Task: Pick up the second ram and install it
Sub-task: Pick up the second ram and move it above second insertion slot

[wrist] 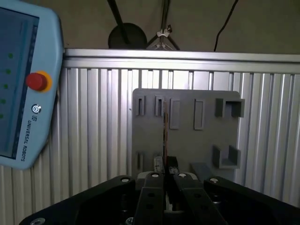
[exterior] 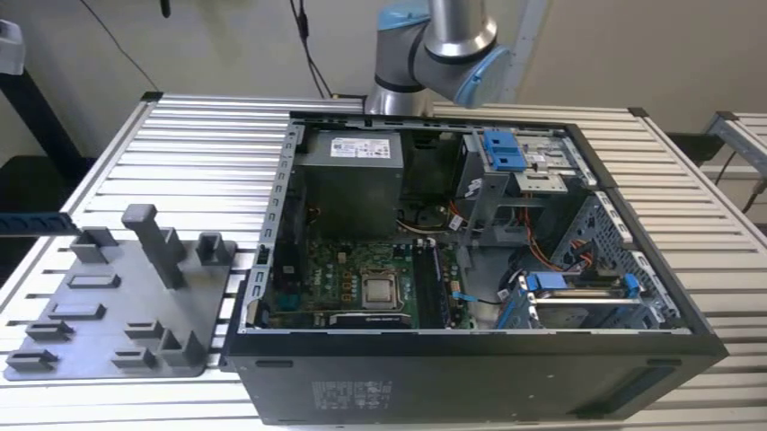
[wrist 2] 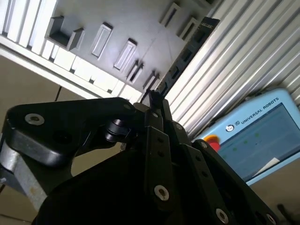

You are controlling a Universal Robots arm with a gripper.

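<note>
Robot hand (wrist: pixel 165 165), in the first wrist view, is clamped on one end of the second ram (wrist: pixel 165 131). The stick juts straight out past the fingertips, edge-on, likely leaving its length free for seating. Ahead of the hand lies a grey tray (wrist: pixel 197 140) on the ribbed counter (wrist: pixel 93 140).

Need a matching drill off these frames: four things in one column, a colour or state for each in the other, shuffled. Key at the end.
1. second ram
2. tray
3. pendant button
4. computer case

a. red
b. side open, motherboard showing
c. held by the gripper, jaws shut on it
d. grey, lying on the slatted table

Pairs: 1-c, 2-d, 3-a, 4-b
</note>
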